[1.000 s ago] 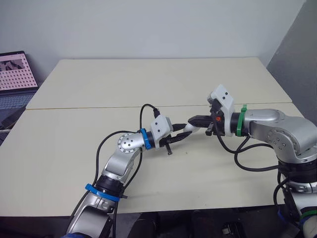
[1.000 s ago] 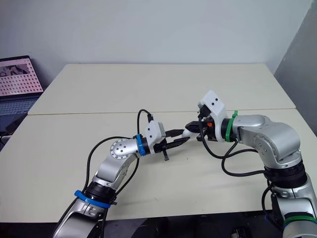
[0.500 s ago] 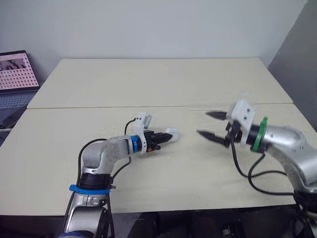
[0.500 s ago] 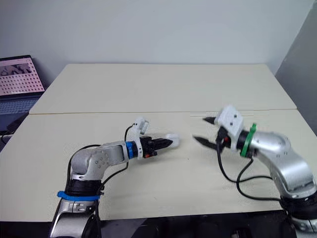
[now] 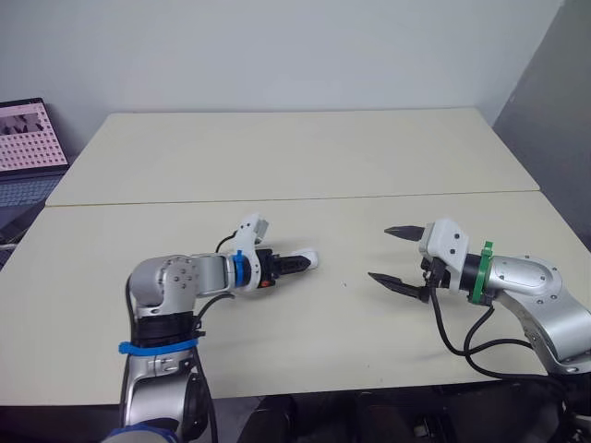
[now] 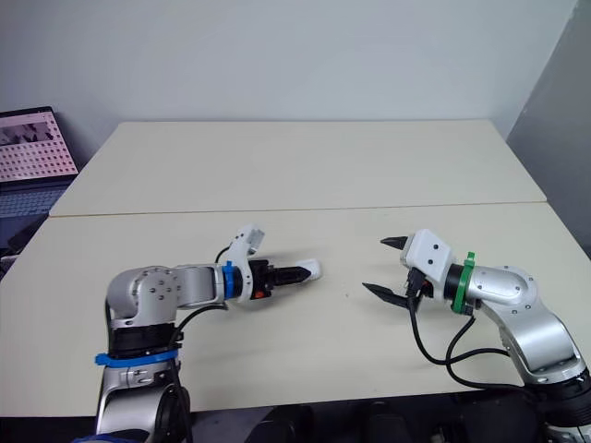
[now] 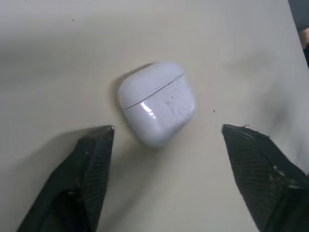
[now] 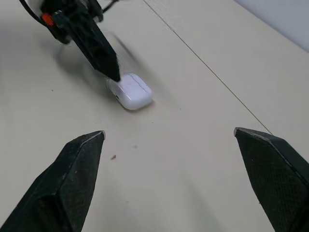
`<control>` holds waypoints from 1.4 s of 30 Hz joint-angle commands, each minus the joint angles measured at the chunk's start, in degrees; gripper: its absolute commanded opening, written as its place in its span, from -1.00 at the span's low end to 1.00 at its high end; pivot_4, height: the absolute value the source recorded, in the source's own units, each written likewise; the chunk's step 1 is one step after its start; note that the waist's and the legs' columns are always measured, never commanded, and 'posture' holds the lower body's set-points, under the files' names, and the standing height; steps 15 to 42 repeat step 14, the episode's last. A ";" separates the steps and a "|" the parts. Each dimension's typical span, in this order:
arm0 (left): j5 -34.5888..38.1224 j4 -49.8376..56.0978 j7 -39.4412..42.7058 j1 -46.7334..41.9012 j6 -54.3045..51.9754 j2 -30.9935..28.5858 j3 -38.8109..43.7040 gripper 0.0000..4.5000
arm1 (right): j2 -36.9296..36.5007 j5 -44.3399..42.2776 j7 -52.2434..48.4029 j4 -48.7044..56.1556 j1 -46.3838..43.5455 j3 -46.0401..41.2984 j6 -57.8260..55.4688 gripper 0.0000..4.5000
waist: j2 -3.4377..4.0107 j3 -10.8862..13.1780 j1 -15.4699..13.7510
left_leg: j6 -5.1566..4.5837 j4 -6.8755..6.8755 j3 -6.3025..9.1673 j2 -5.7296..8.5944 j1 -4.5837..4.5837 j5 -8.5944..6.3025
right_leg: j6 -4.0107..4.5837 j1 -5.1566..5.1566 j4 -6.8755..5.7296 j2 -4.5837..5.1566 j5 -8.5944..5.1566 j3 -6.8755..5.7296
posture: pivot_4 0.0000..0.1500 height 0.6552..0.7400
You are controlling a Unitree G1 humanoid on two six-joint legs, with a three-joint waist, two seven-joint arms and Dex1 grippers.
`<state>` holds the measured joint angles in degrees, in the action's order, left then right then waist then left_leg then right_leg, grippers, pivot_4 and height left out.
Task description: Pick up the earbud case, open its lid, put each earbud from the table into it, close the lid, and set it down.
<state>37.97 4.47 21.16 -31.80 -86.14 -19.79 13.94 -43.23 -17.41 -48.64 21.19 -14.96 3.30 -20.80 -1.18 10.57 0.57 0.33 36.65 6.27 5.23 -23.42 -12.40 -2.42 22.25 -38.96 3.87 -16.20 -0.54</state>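
The white earbud case lies on the table with its lid shut, its seam showing; in the left eye view the case sits near the table's middle. My left gripper is just to the left of it, low over the table. Its fingers stand open on either side of the case's near end without touching it. My right gripper hovers wide open well to the right of the case, pointing at it with nothing between its fingers.
Two cream tables join at a seam running left to right behind the grippers. A laptop with a lit screen stands off the far left edge. A grey wall panel rises at the right.
The case was held up in my left gripper. My right gripper opened and drew back to the right. My left arm lowered the case to the table and opened off it.
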 commanded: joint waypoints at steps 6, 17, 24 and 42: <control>-12.68 -4.65 20.77 7.43 41.72 -24.14 -6.14 0.98 | -1.18 -2.42 -2.95 -2.89 -0.61 -5.00 2.02 1.00 | 0.00 0.02 0.39 | 0.06 -0.68 -0.14 -0.11 0.40 0.04 | 0.53 -0.02 0.01 0.00 -0.22 0.09 | 1.00 1.00; -20.89 -21.44 29.59 3.13 72.94 -22.87 -7.44 0.98 | -0.90 -9.20 -3.15 -0.38 -1.41 -6.68 -6.01 1.00 | -0.01 0.02 -1.61 | 0.00 -0.62 -0.09 -0.13 0.10 0.02 | 0.67 0.04 0.29 0.10 -0.22 -0.08 | 1.00 1.00; -20.89 -21.44 29.59 3.13 72.94 -22.87 -7.44 0.98 | -0.90 -9.20 -3.15 -0.38 -1.41 -6.68 -6.01 1.00 | -0.01 0.02 -1.61 | 0.00 -0.62 -0.09 -0.13 0.10 0.02 | 0.67 0.04 0.29 0.10 -0.22 -0.08 | 1.00 1.00; -20.89 -21.44 29.59 3.13 72.94 -22.87 -7.44 0.98 | -0.90 -9.20 -3.15 -0.38 -1.41 -6.68 -6.01 1.00 | -0.01 0.02 -1.61 | 0.00 -0.62 -0.09 -0.13 0.10 0.02 | 0.67 0.04 0.29 0.10 -0.22 -0.08 | 1.00 1.00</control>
